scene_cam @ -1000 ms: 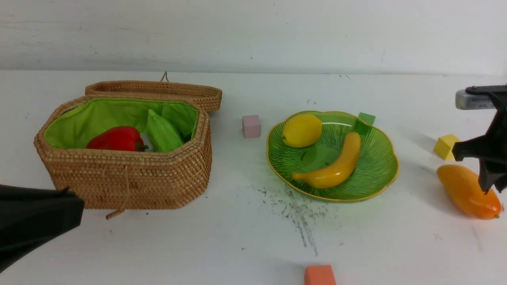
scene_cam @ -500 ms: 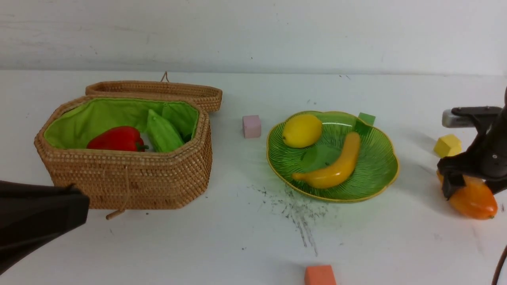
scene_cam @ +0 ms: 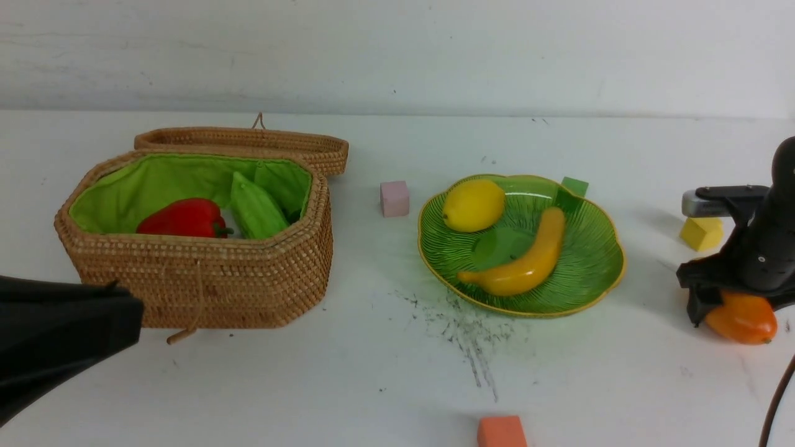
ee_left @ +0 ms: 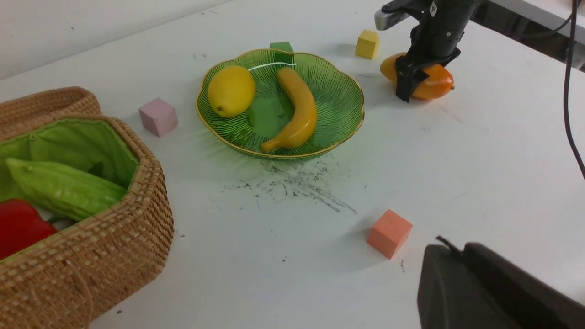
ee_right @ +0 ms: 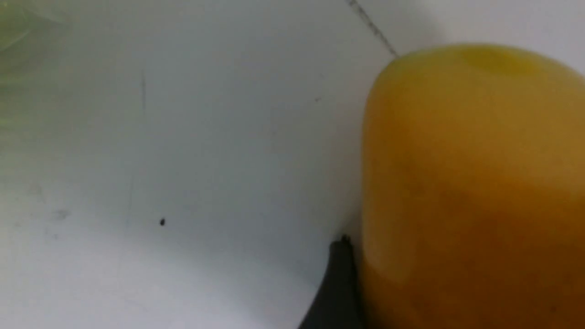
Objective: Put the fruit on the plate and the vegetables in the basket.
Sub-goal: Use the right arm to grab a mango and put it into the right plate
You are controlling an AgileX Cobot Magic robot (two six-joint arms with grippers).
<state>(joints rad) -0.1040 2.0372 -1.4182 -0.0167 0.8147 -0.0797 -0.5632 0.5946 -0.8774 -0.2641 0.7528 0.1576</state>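
Three fruits point(scene_cam: 474, 204), two vegetables point(scene_cam: 183, 218), four cubes point(scene_cam: 394, 198)

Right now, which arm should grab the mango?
Right. Its end effector is already down over the mango with jaws wide around it. The left end effector sits shut, far across by the basket.

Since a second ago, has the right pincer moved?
Yes. In the front view the right pincer has dropped from right of the yellow cube to straddle the mango on the table, below that cube.
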